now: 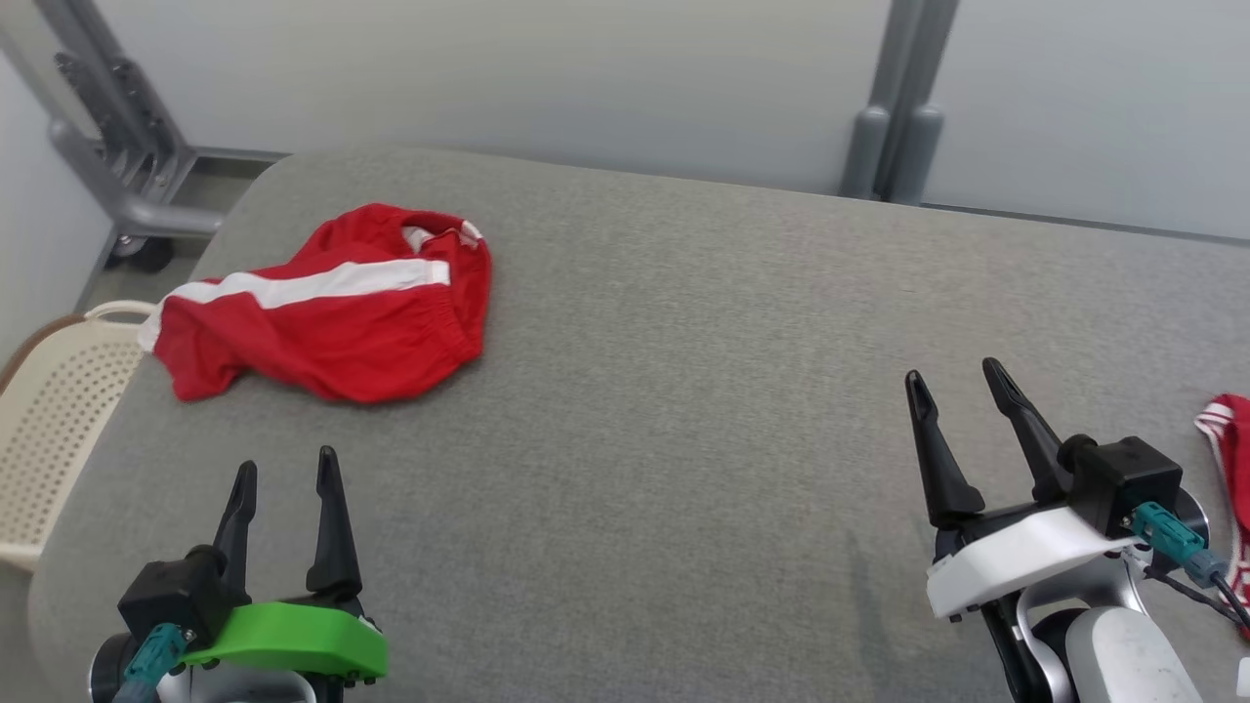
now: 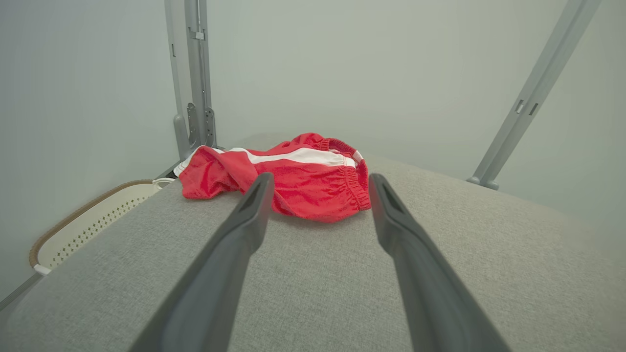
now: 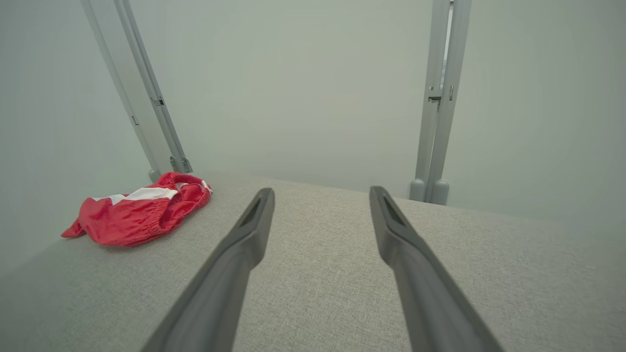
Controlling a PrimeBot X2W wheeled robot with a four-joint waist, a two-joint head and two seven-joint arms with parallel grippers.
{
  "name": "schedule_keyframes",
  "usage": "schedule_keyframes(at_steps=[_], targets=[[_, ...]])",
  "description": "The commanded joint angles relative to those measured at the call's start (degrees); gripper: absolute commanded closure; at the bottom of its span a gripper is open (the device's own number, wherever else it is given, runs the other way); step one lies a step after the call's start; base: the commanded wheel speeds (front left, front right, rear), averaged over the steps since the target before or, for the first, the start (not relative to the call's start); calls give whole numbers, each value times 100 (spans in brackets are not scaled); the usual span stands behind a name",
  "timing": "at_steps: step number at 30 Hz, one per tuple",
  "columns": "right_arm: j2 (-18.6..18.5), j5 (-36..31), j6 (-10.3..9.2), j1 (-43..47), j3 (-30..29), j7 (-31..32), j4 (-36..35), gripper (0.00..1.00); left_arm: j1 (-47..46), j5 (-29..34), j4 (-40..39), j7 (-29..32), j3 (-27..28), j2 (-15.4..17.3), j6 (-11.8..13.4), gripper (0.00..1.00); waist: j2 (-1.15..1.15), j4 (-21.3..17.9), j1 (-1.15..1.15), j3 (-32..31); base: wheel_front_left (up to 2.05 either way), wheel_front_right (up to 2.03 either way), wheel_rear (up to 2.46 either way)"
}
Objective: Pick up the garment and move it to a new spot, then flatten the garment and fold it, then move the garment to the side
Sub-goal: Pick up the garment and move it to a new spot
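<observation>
Noted red shorts (image 1: 332, 317) with a white side stripe lying crumpled at 10 o'clock on the grey fabric worktop (image 1: 684, 439), near its far-left corner, well apart from both pincers. Found left pincer (image 1: 286, 462) at 7 o'clock, open and empty, fingers aimed toward the shorts. Found right pincer (image 1: 952, 370) at 4 o'clock, likewise open, empty. Logged cream perforated basket (image 1: 59, 410) beside the worktop at 9 o'clock, and a red-and-white cloth (image 1: 1235, 439) at 3 o'clock.

Grey padded surface (image 1: 684, 410): lying open through the middle and near edge. Crumpled red garment (image 1: 332, 312): occupying the far left corner. Perforated basket (image 1: 54, 410): standing against the left edge. Second red cloth (image 1: 1234, 469): lying near the right gripper (image 1: 952, 371). Frame posts (image 1: 894, 127): rising behind the far edge.
</observation>
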Motion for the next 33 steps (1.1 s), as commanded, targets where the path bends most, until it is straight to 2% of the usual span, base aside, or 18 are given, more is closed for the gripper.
schedule_keyframes(at_steps=[1, 7, 13, 22, 33], targets=[[-13, -38, 1, -46, -13, 6, -27, 0, 1, 52, -28, -28, 27, -19, 22, 0, 62, 913, 0, 233, 0, 0, 0], [-17, -78, 1, -103, 4, 50, -33, 0, 81, 112, -112, -31, 99, -125, 0, 0, 62, 1479, 0, 385, 0, 0, 0], [-18, -165, 1, -156, -8, 98, -102, 0, 56, 191, -188, -34, 161, -270, -67, 0, 62, 1641, 0, 533, 0, 0, 0], [-17, -285, 1, -298, -28, 195, -211, 0, -148, 311, -249, -31, 304, -369, -263, 0, 62, 1457, 0, 743, 0, 0, 0], [-18, -471, 1, -645, -92, 310, -455, 0, -2119, 299, 190, 527, 306, -148, -696, 0, 62, 957, 0, 1203, 0, 0, 0]])
